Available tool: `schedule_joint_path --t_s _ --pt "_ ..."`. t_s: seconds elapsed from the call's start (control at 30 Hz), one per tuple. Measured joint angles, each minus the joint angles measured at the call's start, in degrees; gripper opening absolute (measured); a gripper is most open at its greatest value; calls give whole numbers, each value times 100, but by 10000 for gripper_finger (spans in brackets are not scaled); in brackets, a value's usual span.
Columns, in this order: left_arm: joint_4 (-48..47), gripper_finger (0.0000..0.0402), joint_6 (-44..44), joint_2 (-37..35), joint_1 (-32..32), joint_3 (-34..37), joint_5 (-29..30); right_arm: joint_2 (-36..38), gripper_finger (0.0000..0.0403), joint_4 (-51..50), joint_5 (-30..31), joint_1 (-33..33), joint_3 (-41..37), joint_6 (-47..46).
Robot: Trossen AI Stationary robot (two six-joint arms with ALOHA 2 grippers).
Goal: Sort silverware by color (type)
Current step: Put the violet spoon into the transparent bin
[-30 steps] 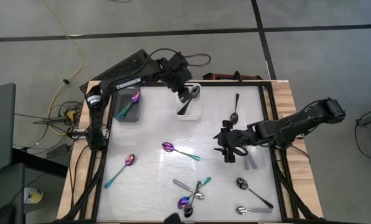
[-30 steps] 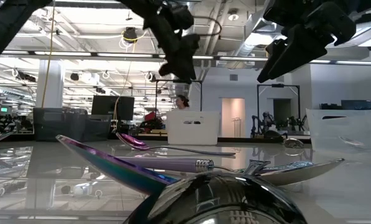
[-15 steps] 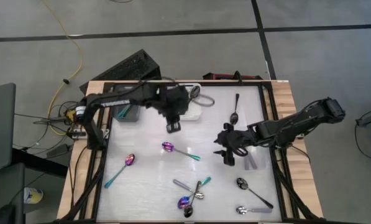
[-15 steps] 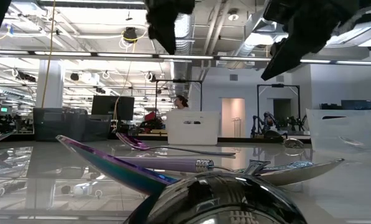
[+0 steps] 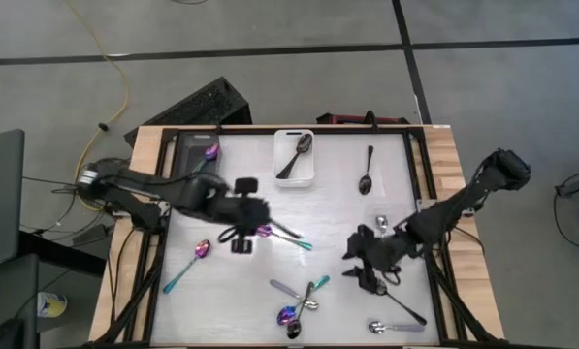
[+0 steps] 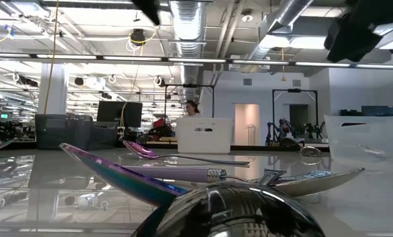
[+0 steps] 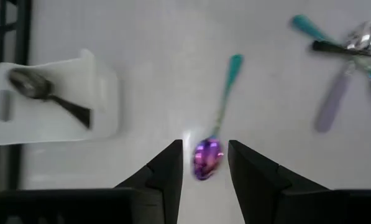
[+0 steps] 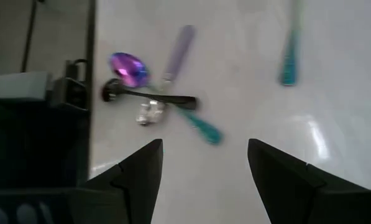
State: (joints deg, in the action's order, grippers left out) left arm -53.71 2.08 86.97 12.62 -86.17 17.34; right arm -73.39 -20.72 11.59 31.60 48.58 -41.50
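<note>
The left arm reaches from the bench's left edge toward the middle, its left gripper (image 5: 241, 238) pointing down with jaws parted. The right arm stretches from the right edge inward, its right gripper (image 5: 369, 276) lowered, jaws spread wide.

iridescent purple spoon (image 7: 207, 157) with teal handle, black spoon (image 5: 366, 173), white bin (image 5: 295, 173)

Grey concrete floor (image 5: 270, 24) with dark seam lines, yellow cable (image 5: 105, 58) trailing across it. White table (image 5: 226, 281) with wooden edges. Beyond: open lab hall, exposed ceiling ducts (image 6: 189, 16), white column (image 6: 53, 89), monitors (image 6: 119, 112), a person (image 6: 193, 107) far back.
</note>
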Motion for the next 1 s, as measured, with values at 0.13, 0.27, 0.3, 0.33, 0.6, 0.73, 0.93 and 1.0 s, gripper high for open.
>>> schedule_joint_path --t_s 0.13,0.27,0.3,0.33,0.6,0.73,0.93,1.0 --pt "1713 114 62 -1065 306 1877 -297 -676 260 392 24 346 421 -54" --pt "3858 114 -218 -1891 521 3540 -758 -1509 260 171 -12 544 1151 -24" --pt "4407 114 -279 -2046 547 3909 -832 -1692 260 -14 -82 577 1363 -37" --pt "4894 114 -313 -2167 551 4223 -944 -1870 260 -207 -160 606 1577 -102" --pt "6957 114 -397 -2336 462 5620 -1920 -2975 260 -2615 -1256 806 3248 -1370" --pt "6868 114 -379 -2327 457 5672 -2002 -3281 260 -3518 -2132 1075 3626 -2213" --pt "6900 114 -640 -2327 453 5672 -2273 -3589 260 -4245 -2802 1777 3631 -3075" --pt "6921 114 -712 -2327 455 5672 -2340 -3714 260 -4335 -2817 1996 3631 -3047"
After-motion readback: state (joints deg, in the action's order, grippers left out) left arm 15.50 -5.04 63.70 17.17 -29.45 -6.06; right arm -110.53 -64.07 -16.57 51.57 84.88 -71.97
